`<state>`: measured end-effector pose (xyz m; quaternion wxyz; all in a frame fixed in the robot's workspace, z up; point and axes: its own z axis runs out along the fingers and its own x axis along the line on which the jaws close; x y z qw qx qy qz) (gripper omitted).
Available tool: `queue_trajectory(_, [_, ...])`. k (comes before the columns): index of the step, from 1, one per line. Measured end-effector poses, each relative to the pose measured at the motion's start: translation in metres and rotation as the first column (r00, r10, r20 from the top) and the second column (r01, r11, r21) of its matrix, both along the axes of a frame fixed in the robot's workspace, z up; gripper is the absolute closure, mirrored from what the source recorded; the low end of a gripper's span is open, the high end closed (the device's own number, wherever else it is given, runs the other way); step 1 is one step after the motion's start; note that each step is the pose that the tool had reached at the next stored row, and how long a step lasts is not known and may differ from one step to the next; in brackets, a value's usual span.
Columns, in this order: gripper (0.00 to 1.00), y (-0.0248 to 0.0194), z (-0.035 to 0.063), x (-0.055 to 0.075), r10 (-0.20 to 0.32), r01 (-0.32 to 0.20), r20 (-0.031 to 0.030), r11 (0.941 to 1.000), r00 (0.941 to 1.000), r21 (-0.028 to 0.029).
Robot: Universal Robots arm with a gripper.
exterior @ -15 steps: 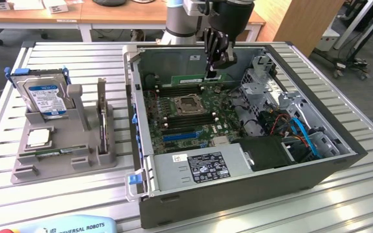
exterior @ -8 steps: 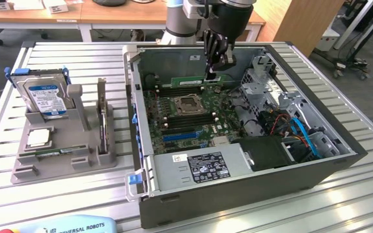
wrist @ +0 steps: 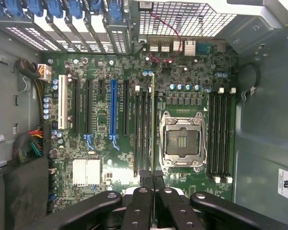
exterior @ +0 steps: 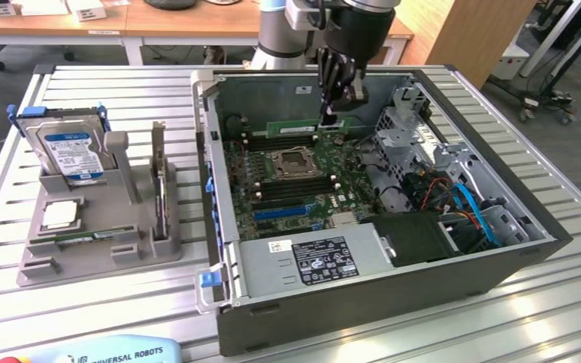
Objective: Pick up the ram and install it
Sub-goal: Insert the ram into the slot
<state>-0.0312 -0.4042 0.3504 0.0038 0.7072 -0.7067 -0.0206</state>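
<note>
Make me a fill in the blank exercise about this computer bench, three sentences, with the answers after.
1. The pincer is shut on the ___.
2. That stick is held over the green ___ inside the open computer case.
3. The hard drive standing in the grey stand has a ___ label.
Missing words: ram; motherboard; blue.

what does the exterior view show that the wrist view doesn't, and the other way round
Exterior view: a hard drive in a grey stand beside the case, on a slatted table.
Wrist view: a white slot and the ram seen edge-on.
Both: the motherboard, the CPU socket, and the end effector shut on the ram.
</note>
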Motion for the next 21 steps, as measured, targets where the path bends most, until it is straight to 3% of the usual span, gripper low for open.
queue_trajectory(8, [0.89, -0.0021, -0.0009, 0.0, 0.0, 0.0, 0.0, 1.0, 1.0, 0.0])
queue_trajectory(21, [0.89, -0.0021, -0.0242, 0.0, 0.0, 0.0, 0.0, 1.0, 1.0, 0.0])
